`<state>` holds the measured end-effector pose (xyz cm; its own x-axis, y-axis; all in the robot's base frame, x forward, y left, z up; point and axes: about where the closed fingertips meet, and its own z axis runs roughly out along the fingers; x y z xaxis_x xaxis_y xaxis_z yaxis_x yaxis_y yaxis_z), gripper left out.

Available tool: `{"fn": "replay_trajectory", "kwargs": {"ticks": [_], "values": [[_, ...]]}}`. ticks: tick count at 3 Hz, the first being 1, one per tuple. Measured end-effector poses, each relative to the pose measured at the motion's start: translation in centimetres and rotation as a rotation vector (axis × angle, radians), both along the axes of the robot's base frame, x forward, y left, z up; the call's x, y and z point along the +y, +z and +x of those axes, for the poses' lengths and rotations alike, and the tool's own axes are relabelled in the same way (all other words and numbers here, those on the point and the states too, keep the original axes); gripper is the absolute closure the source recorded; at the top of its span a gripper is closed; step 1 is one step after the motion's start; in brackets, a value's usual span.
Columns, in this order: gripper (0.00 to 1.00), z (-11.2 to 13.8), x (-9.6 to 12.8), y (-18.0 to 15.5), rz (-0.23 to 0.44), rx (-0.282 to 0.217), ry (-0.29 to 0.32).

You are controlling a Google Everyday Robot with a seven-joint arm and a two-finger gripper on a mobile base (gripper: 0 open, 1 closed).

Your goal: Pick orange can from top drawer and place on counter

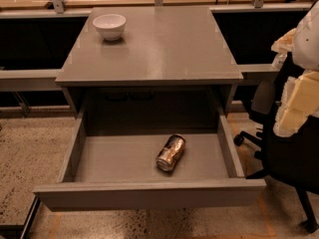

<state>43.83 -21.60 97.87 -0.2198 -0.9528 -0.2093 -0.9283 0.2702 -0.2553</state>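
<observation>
The orange can lies on its side inside the open top drawer, right of the middle and near the front. The drawer is pulled far out from under the counter. My gripper shows as a white and cream shape at the right edge of the view. It is up beside the counter's right end, well above and to the right of the can, and touches neither the can nor the drawer.
A white bowl stands on the counter's back left corner. A black office chair stands right of the drawer, below my arm. Dark shelving runs behind the cabinet. The floor is speckled.
</observation>
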Motion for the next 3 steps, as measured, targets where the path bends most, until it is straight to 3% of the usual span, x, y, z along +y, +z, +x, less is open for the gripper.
{"fn": "replay_trajectory", "kwargs": {"ticks": [1,2,3], "values": [[0.0,0.0,0.0,0.0,0.0,0.0,0.0],[0.0,1.9,0.8,-1.7,0.02,0.013,-0.111],[0.0,3.7,2.9,-3.0,0.088,0.037,-0.165]]}}
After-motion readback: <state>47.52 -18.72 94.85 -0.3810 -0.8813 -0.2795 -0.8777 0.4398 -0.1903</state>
